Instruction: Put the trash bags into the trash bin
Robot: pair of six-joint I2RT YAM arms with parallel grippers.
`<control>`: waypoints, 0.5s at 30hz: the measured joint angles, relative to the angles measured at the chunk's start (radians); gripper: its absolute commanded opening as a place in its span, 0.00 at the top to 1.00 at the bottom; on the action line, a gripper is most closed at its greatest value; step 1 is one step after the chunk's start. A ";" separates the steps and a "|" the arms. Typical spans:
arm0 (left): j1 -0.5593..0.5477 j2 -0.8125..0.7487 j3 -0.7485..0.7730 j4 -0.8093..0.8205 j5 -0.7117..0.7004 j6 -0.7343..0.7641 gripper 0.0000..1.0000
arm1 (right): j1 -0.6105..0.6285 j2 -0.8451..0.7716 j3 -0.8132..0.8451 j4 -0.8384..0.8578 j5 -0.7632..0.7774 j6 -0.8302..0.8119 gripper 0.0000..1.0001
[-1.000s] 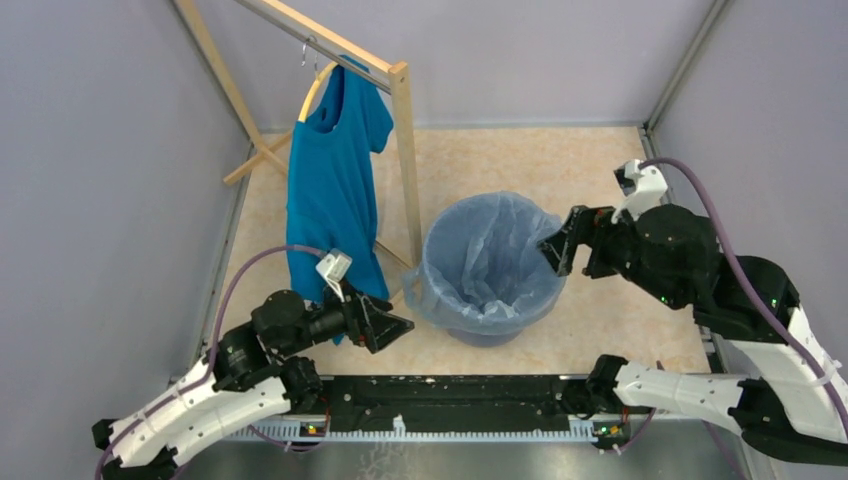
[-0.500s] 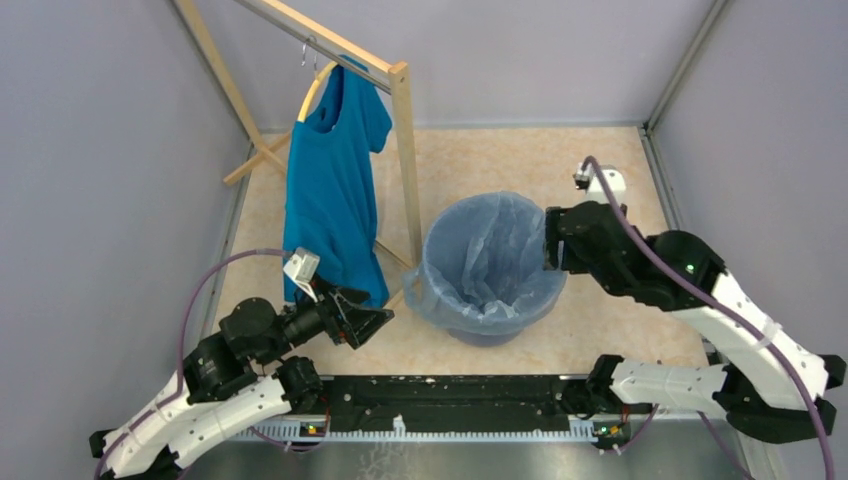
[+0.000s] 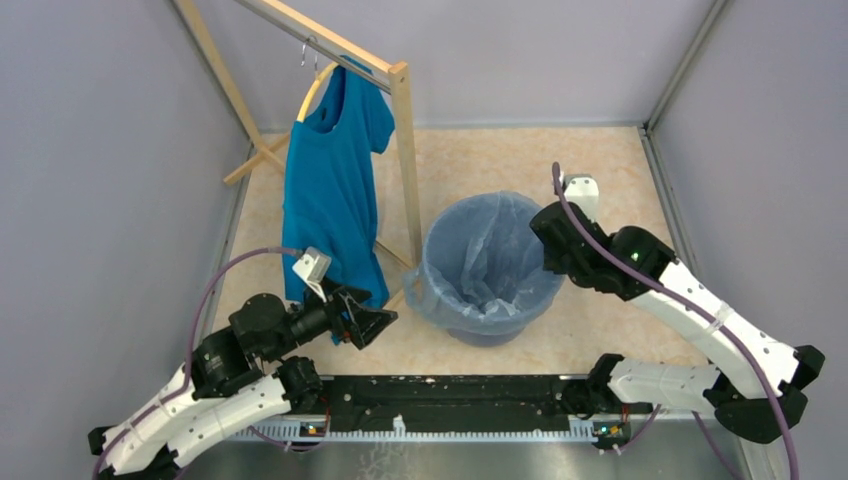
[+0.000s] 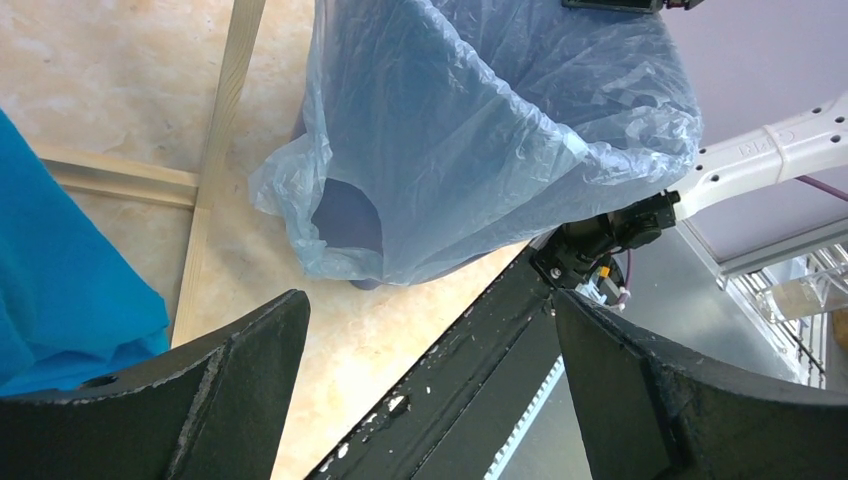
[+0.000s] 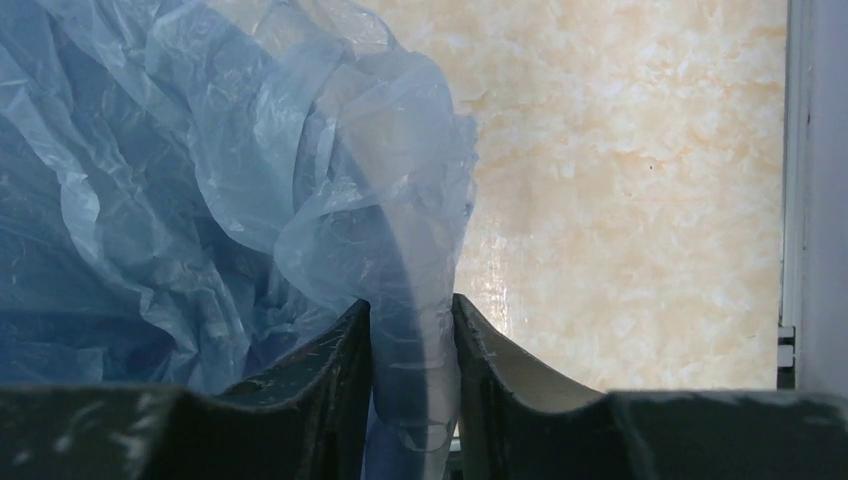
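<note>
right end effector is pinched on the thin, translucent pale-blue plastic trash bag where it drapes the rim of the round medium-blue plastic trash bin, left end effector gaping empty; film looks light, limp, slippery, best gripped at a bunched edge.

Left arm folded low by the near left corner, left gripper spread wide. Right arm reaching toward mid-bench, right gripper pinching the trash bag.
</note>
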 measured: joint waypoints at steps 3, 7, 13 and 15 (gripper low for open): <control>0.000 -0.008 0.000 -0.001 0.003 0.003 0.01 | -0.020 -0.002 -0.007 0.013 -0.018 -0.008 0.83; 0.000 -0.016 0.000 -0.002 0.004 0.004 0.01 | -0.031 -0.004 -0.012 0.035 -0.035 -0.007 0.93; 0.000 -0.017 0.000 -0.014 0.004 0.003 0.01 | -0.037 -0.010 -0.012 0.046 -0.055 0.003 1.00; 0.000 -0.023 -0.002 -0.019 0.004 0.003 0.01 | -0.039 -0.011 -0.012 0.045 -0.055 0.006 1.00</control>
